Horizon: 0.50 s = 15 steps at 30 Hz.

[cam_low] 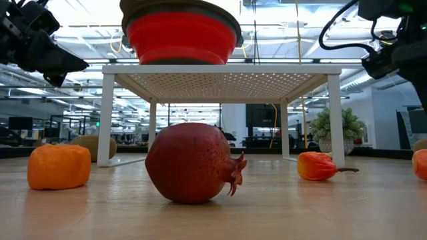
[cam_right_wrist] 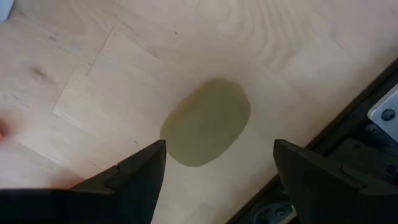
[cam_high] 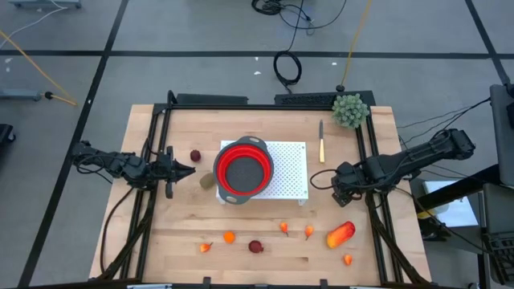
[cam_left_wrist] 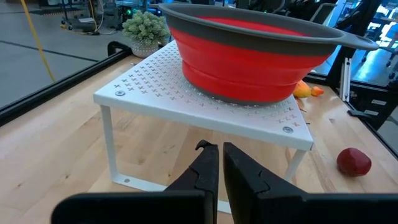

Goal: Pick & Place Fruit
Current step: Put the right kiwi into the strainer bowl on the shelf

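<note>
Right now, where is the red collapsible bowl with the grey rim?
In the high view, the red collapsible bowl sits on the left part of the white perforated shelf at table centre, with a brown kiwi-like oval just to its left.

Open tabletop (cam_high: pixel 265 241) between scattered fruit (cam_high: pixel 255 246); rack (cam_high: pixel 291 177) mid-table.

- The right gripper (cam_right_wrist: pixel 214 168) looks down at the wooden table (cam_right_wrist: pixel 186 43).
- Its two dark fingers (cam_right_wrist: pixel 134 177) are spread far apart, one on each side.
- Nothing is held between the fingers.
- Past the gap between them, a brown-green oval fruit (cam_right_wrist: pixel 207 122) lies flat on the wood.
- The fruit is not touching either finger.
- The wood is pale, with lines where the boards meet.
- A black frame (cam_right_wrist: pixel 367 106) runs along the table edge, near one finger.
- A small bit of something orange-pink shows at one edge of the picture; it is too little to tell what it is.
</note>
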Each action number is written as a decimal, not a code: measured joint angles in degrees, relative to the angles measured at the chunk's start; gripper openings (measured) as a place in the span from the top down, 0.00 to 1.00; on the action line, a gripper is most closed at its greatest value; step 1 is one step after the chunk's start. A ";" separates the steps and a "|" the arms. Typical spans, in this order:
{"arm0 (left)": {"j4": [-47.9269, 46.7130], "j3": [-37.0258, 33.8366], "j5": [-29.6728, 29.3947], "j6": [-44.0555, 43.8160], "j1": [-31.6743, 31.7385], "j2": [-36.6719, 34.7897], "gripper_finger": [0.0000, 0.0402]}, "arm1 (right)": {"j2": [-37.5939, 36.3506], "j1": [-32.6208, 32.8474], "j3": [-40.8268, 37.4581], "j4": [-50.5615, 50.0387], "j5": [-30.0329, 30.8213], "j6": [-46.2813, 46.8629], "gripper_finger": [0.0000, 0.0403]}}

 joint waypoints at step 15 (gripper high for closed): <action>0.02 0.00 0.39 -0.09 -0.01 0.00 0.95 | 0.17 0.00 -0.15 1.27 1.33 5.03 0.30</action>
